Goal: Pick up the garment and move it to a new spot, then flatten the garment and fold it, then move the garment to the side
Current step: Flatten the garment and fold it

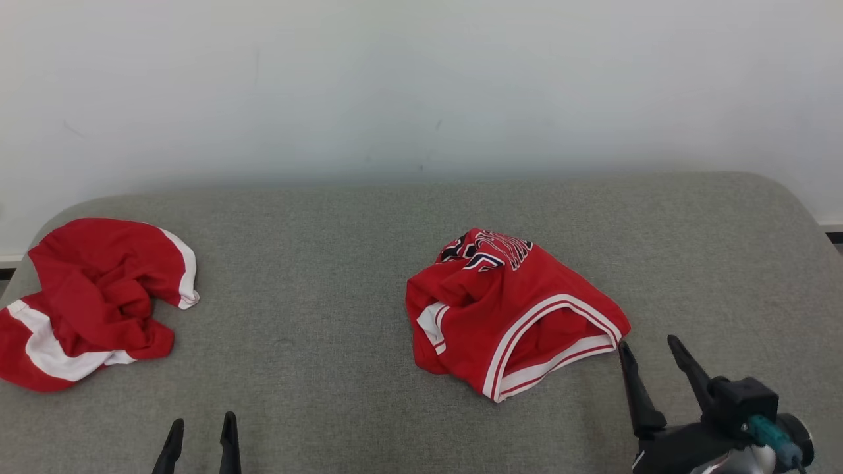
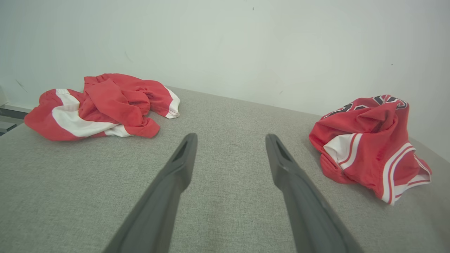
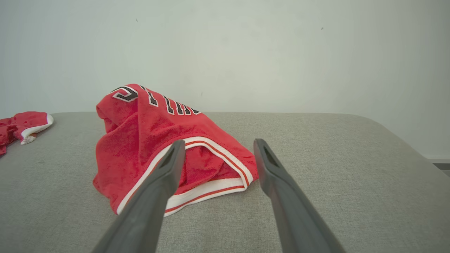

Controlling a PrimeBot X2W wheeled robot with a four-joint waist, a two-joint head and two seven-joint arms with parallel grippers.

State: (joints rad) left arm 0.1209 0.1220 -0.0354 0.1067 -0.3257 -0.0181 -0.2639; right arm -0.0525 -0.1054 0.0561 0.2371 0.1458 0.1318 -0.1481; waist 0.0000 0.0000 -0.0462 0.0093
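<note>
Right in the middle of the grey padded surface (image 1: 316, 263), a little toward the robot's right, sits the red jersey (image 1: 507, 316), bunched into a loose mound. Dark lettering edged in white shows on its far, raised part. A white band with red stripes curves across the near side, where an opening gapes toward the robot. More white trim shows at its left edge.

Just beside the jersey's near right corner hovers the right gripper (image 1: 647, 343). Its two dark fingers are spread wide with nothing between them. The left finger's tip is close to the striped hem, though I can't tell whether it touches the cloth. In the right wrist view the fingers frame that hem, one tip over the red fabric and the other over bare grey cover.

The left gripper (image 1: 203, 419) is low at the near edge, well apart from the jersey. It is also spread wide and empty, and its fingers point across open grey fabric.

Farther out, at the far left corner of the surface, lies a second red garment (image 1: 92, 296). It is crumpled, with broad white bands, and lies well apart from the jersey. A plain pale wall (image 1: 421, 79) rises behind the surface.
</note>
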